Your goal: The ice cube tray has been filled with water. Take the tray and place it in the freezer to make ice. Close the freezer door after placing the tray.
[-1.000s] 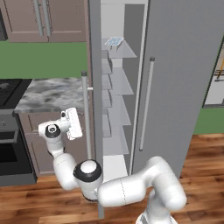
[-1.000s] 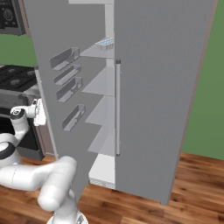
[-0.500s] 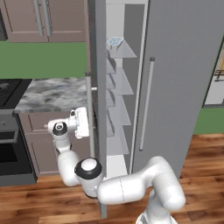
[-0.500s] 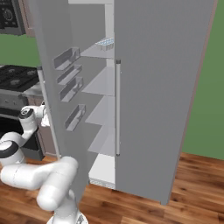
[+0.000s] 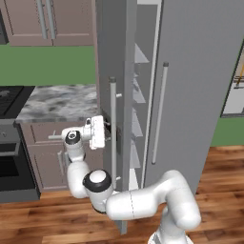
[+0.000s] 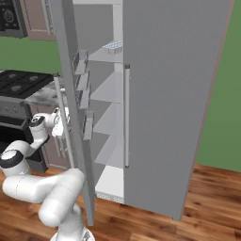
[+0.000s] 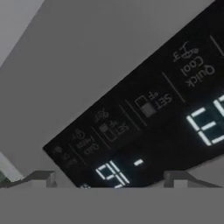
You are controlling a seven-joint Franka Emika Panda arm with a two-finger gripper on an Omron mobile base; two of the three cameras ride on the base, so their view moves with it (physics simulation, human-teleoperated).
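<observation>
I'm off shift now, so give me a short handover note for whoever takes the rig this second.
Gripper: against the outer face of the narrow grey freezer door, by its black dispenser panel; open or shut cannot be told.
White ice cube tray with light-blue cells: on the freezer's top shelf.
Done: tray placed.
Left: push the partly open door fully shut.

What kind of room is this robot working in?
A home kitchen, computer-rendered by the look of it: a tall grey fridge, a stove beside a marble counter, and brown wooden cabinets above.
</observation>
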